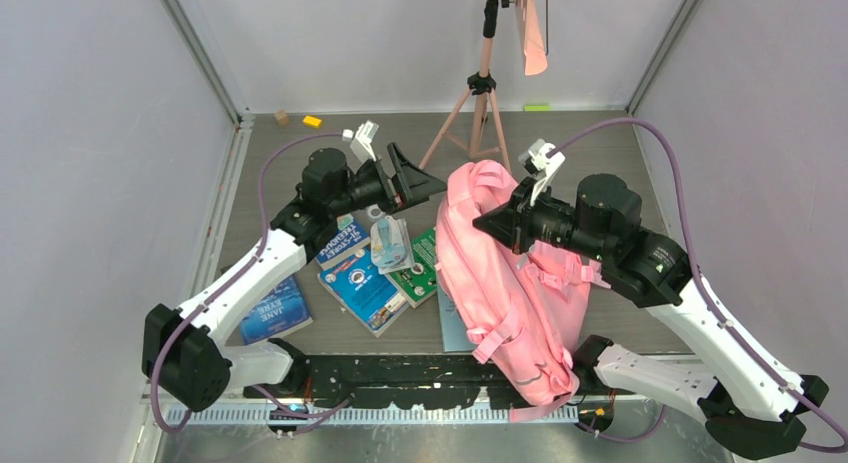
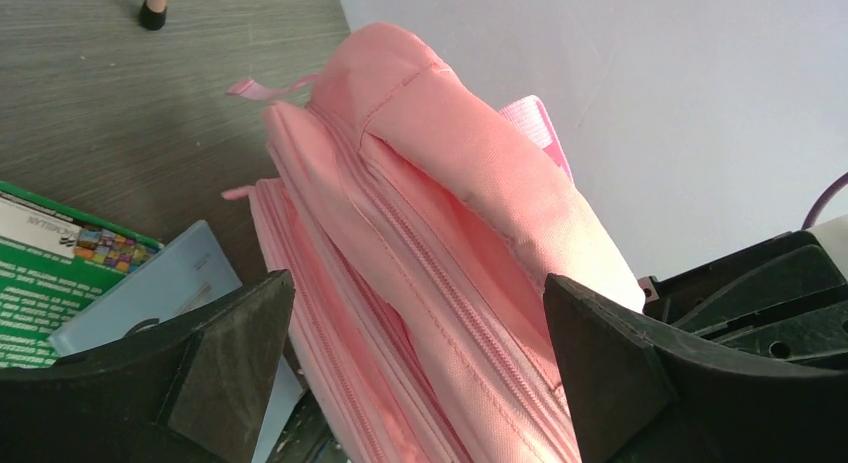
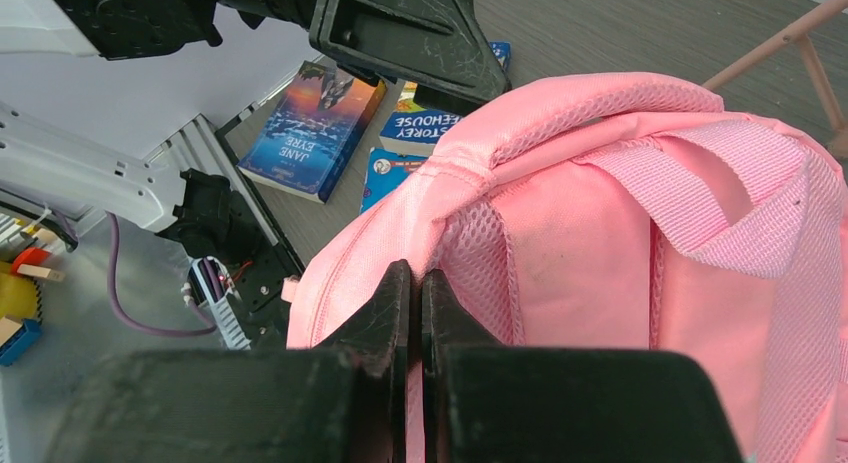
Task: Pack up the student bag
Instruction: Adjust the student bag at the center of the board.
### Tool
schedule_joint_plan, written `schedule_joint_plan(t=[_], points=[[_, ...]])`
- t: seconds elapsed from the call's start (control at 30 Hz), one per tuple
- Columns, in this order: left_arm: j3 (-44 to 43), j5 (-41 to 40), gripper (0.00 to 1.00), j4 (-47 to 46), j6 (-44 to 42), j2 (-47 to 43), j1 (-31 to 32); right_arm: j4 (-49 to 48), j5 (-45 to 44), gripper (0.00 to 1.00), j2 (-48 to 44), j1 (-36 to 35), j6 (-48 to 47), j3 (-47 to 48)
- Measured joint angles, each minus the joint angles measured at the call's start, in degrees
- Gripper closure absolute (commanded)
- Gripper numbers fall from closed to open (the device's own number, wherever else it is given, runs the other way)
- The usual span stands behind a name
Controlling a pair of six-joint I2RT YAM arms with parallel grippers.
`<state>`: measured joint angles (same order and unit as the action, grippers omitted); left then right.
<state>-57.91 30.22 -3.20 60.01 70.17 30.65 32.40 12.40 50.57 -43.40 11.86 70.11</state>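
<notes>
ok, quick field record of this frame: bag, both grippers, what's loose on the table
bag: student bag, pink, hanging tilted from the right gripper, zips look closed
right gripper: right gripper, shut on the bag's fabric near its top
left gripper: left gripper, wide open, empty, facing the bag's front
loose items: Jane Eyre book, blue books, green book, left of the bag
background: pink tripod

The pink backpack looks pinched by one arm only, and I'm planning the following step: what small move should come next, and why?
Probably ease the open left gripper forward onto the zipper line of the student bag. The right gripper is shut on the bag's mesh back near the top, holding it up, while the left jaws stand wide and empty facing the zipped front. The books lie unpacked beside it, so the bag likely needs opening first.
</notes>
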Motion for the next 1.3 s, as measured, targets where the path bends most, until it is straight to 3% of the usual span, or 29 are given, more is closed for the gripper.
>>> schedule_joint_plan(t=[0.17, 0.27, 0.37, 0.5, 0.77, 1.07, 1.3], points=[[0.28, 0.66, 0.13, -2.93, 2.05, 1.92, 1.05, -0.37, -0.33, 1.0, 0.37, 0.02, -0.37, 0.28], [0.9, 0.76, 0.25, -3.48, 2.69, 2.73, 2.12, -1.14, -0.76, 1.0, 0.94, 0.07, -0.61, 0.28], [1.77, 0.76, 0.49, -3.87, 3.63, 3.17, 3.43, -1.68, -0.74, 1.0, 2.23, 0.07, -0.79, 0.28], [2.03, 0.37, 0.98, -5.2, 5.05, 3.23, 3.78, -2.49, -1.86, 1.0, 4.28, -0.02, -0.92, 0.28], [0.57, -0.39, 1.0, -4.37, 1.86, 3.21, 3.85, -4.11, -6.38, 0.99, 5.31, -0.92, -0.83, 0.26], [-4.48, -2.71, 1.0, 8.13, -8.41, -4.83, 3.76, -7.54, -5.01, 0.99, 3.06, -1.57, -0.52, 0.66], [-9.64, -11.54, 1.0, 21.66, -15.78, -13.62, 4.11, -11.13, -0.55, 0.99, 5.7, -1.84, -0.5, 2.99]])
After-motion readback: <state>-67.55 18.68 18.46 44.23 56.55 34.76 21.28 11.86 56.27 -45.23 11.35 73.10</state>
